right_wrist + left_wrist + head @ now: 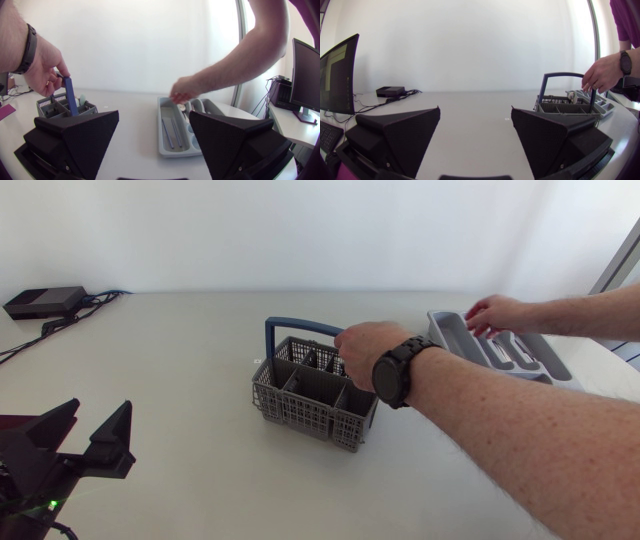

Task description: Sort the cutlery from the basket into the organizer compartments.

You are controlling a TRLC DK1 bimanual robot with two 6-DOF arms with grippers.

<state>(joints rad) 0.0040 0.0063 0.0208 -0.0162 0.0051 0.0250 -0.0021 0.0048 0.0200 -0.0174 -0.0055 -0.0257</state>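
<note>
The table [180, 380] carries every item. A person reaches over it: one hand [365, 350] grips the basket's blue handle [290, 328], the other hand [495, 312] rests in the organizer [445, 332]. The grey basket [300, 412] stands upright near the table's middle, and the organizer lies beside it, toward your right arm's side. Your left gripper [100, 408] sits well apart from the basket, fingers spread and holding nothing. Your right gripper [154, 114] is likewise released, the organizer ahead of it. Slender cutlery [172, 134] lies in one long organizer compartment.
</note>
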